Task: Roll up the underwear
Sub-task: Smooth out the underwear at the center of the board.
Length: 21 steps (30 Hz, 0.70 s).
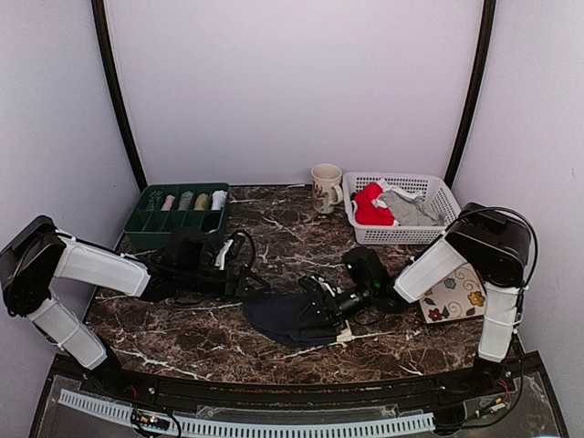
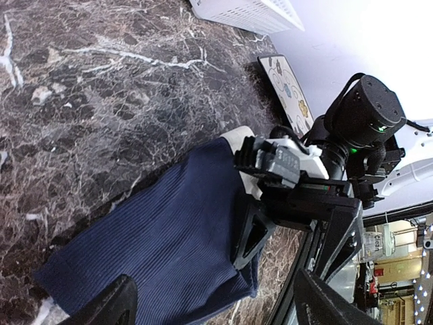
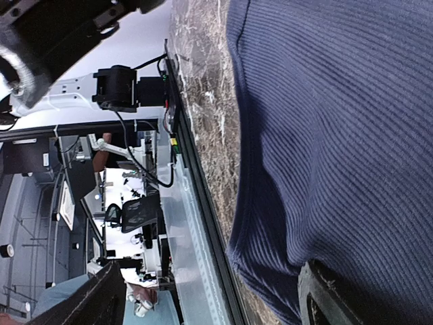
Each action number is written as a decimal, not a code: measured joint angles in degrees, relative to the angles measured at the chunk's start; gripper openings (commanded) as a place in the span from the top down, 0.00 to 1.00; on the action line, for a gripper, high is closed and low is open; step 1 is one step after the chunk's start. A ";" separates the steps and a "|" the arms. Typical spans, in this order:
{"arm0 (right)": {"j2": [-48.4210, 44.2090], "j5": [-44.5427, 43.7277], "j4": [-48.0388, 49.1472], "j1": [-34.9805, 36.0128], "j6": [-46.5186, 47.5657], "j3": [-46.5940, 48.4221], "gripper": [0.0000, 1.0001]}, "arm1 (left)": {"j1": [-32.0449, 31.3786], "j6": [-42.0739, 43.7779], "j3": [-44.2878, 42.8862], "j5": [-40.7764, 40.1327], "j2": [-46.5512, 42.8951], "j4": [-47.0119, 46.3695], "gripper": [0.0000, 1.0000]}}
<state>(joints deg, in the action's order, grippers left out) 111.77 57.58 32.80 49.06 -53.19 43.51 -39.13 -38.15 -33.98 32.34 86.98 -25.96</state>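
The dark navy underwear (image 1: 285, 317) lies spread flat on the marble table near the front edge. It fills only part of the left wrist view (image 2: 162, 244) and the right wrist view (image 3: 338, 128). My right gripper (image 1: 317, 307) is open at the garment's right end. One finger (image 2: 254, 233) presses on the cloth and the other is off its edge. My left gripper (image 1: 248, 283) is open and empty just above the garment's left end. The red underwear (image 1: 369, 208) and the grey underwear (image 1: 411, 210) lie in a white basket (image 1: 436, 193).
A green tray (image 1: 144, 219) with several rolled items stands at the back left. A mug (image 1: 325, 188) stands left of the basket. A floral card (image 1: 453, 297) lies under the right arm. The table's front edge (image 3: 203, 223) is close to the garment.
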 measured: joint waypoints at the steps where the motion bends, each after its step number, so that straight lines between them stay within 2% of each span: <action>1: 0.17 0.28 2.62 -0.07 -1.11 -0.83 0.14 | 0.00 0.02 0.31 -0.15 0.00 0.11 0.19; 5: 0.11 0.42 6.73 -0.15 -3.28 -2.19 0.13 | 0.00 0.02 1.33 -0.39 0.00 1.01 0.20; 12: -5.55 -0.70 -6.38 -0.59 1.62 2.40 0.12 | -1.09 1.42 -1.60 0.72 0.92 3.06 0.24; 16: -8.31 -0.79 -8.61 -3.13 3.28 5.95 0.12 | -1.73 1.29 -5.86 1.86 4.59 1.25 0.28; 21: -7.39 -1.66 -10.21 -7.19 4.92 7.32 0.12 | -1.77 0.39 -8.79 2.91 11.26 -0.74 0.29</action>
<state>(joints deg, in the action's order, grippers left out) 104.38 55.92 22.59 41.87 -48.27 50.83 -40.91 -37.76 -42.76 35.24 98.24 -26.70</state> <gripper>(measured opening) 0.877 0.715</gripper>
